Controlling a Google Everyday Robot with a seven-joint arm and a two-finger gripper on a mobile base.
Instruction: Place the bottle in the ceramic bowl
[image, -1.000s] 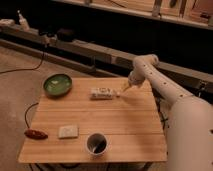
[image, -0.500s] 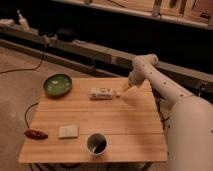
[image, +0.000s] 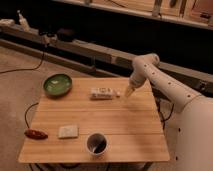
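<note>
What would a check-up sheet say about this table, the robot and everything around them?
Surface: wooden table, slatted top.
Job's things: bottle lying on its side, not in the green bowl, which sits at the far left corner.
Clutter: white cup near the front edge; pale pad left of it; reddish-brown thing at the left edge.
Gripper: gripper low beside the bottle's right end; contact unclear.
Cables: dark cable looping on the floor, left of the table.
Surroundings: carpet; dark rails behind.
</note>
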